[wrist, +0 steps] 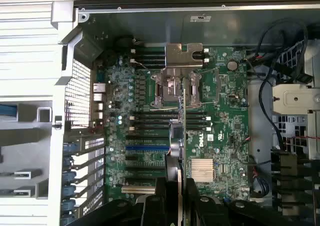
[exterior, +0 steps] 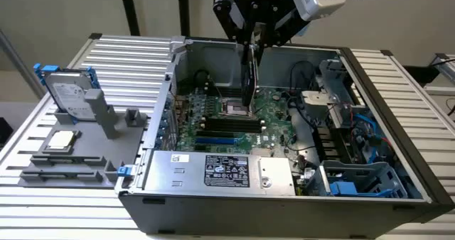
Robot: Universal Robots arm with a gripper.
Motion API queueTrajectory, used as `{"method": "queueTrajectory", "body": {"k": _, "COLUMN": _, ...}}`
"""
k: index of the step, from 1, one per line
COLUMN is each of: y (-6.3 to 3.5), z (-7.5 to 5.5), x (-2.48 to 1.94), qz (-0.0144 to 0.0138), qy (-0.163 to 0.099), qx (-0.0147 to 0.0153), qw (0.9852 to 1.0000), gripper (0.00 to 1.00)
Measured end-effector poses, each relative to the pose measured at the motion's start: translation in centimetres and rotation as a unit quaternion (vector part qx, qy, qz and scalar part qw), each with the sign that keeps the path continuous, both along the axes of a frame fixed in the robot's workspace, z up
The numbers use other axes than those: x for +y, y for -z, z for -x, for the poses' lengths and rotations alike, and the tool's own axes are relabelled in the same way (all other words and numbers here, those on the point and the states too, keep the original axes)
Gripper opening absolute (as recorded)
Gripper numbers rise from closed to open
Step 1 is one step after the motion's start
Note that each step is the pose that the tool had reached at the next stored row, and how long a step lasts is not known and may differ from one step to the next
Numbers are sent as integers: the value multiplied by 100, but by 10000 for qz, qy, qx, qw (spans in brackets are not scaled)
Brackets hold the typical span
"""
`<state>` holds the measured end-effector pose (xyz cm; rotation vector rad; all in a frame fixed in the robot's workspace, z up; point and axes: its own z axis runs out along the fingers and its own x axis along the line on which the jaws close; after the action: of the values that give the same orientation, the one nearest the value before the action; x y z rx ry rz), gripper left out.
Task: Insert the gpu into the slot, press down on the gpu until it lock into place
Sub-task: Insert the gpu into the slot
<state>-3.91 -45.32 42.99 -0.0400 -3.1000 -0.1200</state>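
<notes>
Over on the exterior view's left a hard drive (exterior: 69, 95) sits in a grey holder (exterior: 106, 120) on the slatted table (exterior: 121, 53). Inside the open PC case (exterior: 284, 210), the blue slot (exterior: 213, 141) lies near the silver power supply (exterior: 220, 170). The gpu (exterior: 249, 85) hangs upright over the CPU socket (exterior: 237, 110), apart from the slot, pinched between the fingers (wrist: 167, 186) of the gripper (exterior: 250, 50).

One gpu (exterior: 249, 80), one blue slot (exterior: 214, 141), one silver power-supply box (exterior: 220, 170), one hard drive (exterior: 69, 93), one computer case (exterior: 284, 210)
</notes>
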Motion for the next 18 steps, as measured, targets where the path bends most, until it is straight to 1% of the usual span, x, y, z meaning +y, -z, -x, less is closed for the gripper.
{"method": "queueTrajectory", "body": {"k": 18, "y": 0, "z": 0, "x": 0, "qz": 0, "qy": 0, "qx": 0, "qw": 10000, "gripper": 26}}
